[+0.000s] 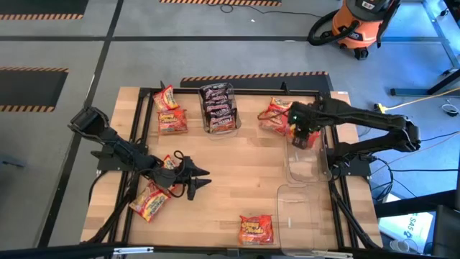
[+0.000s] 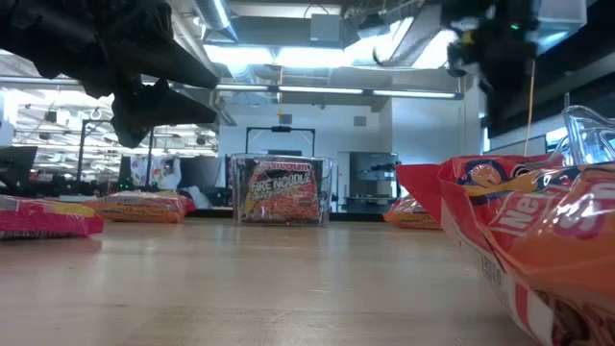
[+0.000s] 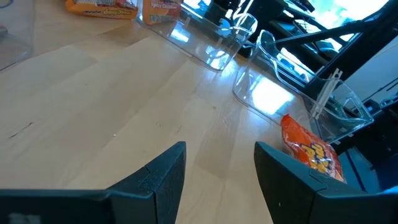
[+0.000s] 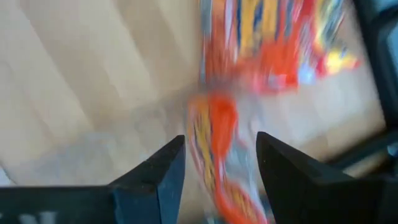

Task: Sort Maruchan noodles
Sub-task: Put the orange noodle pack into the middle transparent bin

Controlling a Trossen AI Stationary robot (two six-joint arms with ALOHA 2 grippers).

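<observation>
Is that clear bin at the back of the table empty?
No, the clear bin at the back holds several dark noodle packets, seen from above.

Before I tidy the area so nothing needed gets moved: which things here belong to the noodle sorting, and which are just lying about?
Part of the job:
- noodle packets scattered over the table
- clear bin of dark packets
- other clear bins
- right pincer, open above a packet
- left pincer, open and empty

Just lying about:
- orange shop vacuum
- floor cables

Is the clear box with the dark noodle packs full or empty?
Full. From above, dark packets fill the clear bin end to end; the level view shows one standing inside.
</observation>
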